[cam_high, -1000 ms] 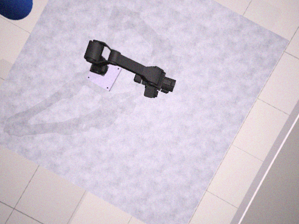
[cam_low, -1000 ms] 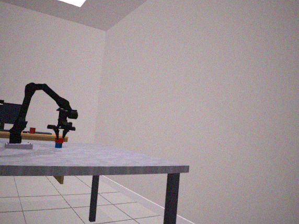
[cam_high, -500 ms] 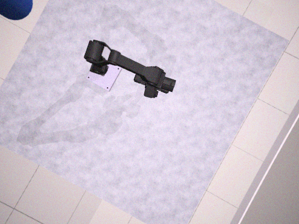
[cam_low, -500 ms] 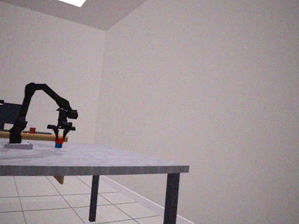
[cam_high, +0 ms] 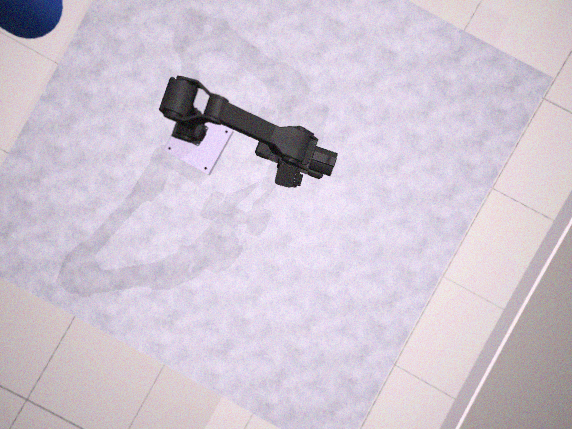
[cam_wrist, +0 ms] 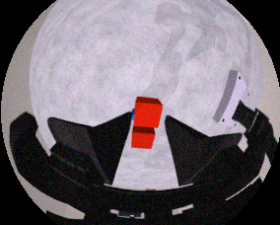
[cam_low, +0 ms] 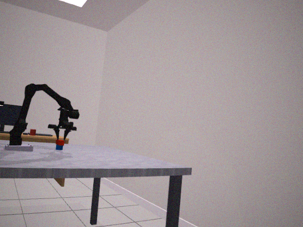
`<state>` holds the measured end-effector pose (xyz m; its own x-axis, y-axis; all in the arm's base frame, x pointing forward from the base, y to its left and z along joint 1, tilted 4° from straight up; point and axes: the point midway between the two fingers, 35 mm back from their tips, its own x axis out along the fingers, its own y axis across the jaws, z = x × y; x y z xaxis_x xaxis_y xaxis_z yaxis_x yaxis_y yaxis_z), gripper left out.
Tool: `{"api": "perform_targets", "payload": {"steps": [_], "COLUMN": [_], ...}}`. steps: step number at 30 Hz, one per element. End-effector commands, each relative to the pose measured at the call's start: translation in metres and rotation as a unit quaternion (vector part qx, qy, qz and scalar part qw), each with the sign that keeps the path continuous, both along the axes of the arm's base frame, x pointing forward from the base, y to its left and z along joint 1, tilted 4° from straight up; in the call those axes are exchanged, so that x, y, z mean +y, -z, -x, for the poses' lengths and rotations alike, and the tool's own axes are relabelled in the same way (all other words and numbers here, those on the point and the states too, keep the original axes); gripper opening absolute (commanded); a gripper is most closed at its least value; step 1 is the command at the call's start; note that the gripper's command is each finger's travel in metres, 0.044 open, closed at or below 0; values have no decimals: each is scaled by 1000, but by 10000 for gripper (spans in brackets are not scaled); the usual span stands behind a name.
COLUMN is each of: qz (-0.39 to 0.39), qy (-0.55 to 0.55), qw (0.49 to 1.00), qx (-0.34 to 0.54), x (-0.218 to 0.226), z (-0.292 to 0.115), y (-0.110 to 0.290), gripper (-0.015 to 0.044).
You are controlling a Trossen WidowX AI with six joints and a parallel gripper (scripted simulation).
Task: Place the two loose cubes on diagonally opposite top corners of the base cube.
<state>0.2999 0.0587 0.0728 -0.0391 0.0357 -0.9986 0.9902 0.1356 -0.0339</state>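
Observation:
A red cube [cam_low: 60, 142] [cam_wrist: 148, 112] rests on the blue base cube [cam_low: 59, 147] on the table. In the wrist view only a sliver of the blue base cube [cam_wrist: 131, 115] shows at the red cube's left edge. A darker red face [cam_wrist: 144, 138] lies just below the bright top; I cannot tell whether it is the cube's side or a second cube. My gripper [cam_low: 61, 138] [cam_wrist: 149, 116] is open, with its fingers straddling the red cube and their tips just above it. In the overhead view the arm's wrist [cam_high: 295, 156] hides the cubes.
The arm's base plate [cam_high: 212, 151] [cam_low: 18, 147] [cam_wrist: 230, 98] sits on the grey table [cam_high: 325, 281] [cam_low: 106, 162]. A wooden bench [cam_low: 39, 138] with a small red object [cam_low: 33, 132] stands behind the table. A blue rounded object [cam_high: 25, 1] lies off the table corner.

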Motion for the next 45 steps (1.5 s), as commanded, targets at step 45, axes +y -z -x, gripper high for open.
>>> {"api": "perform_targets", "payload": {"steps": [45], "qz": [-1], "qy": [-1], "qw": [1000], "qx": [-6], "x": [-2], "z": [-3], "y": [-50], "gripper": [205]}}
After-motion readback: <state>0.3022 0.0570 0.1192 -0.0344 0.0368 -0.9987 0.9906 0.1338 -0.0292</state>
